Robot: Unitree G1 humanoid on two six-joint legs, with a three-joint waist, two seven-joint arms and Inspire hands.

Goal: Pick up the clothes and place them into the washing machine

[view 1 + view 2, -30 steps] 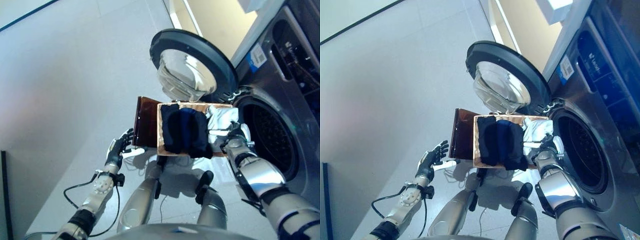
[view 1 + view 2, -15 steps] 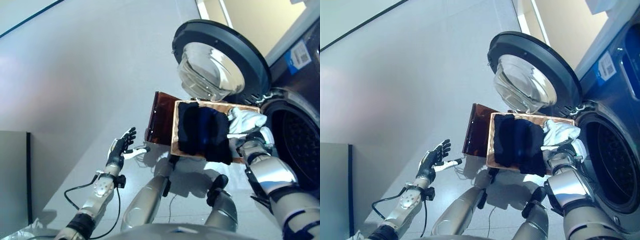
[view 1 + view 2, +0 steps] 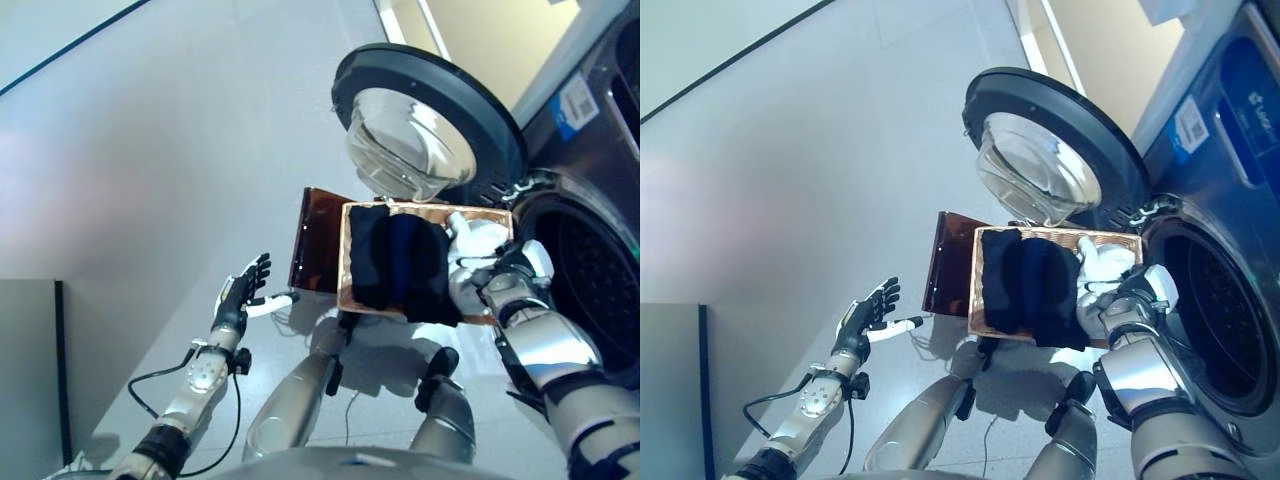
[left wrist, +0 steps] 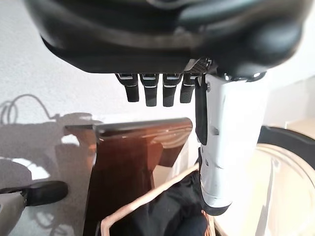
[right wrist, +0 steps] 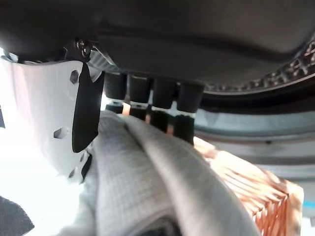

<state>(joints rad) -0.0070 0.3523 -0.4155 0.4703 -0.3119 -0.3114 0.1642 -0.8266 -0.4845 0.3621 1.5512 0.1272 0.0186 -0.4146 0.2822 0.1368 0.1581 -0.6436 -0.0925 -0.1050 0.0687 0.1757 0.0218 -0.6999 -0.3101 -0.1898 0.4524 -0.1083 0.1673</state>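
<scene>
The left arm reaches forward from the lower left, its hand [image 3: 238, 297] raised in the open — fingers straight and together, white-covered thumb [image 3: 271, 302] pointing sideways, holding nothing. The right arm comes in from the lower right, bent at the elbow; its hand [image 3: 497, 272] is turned inward, fingers [image 5: 156, 103] and thumb curled round a white cloth [image 5: 147, 167].
</scene>
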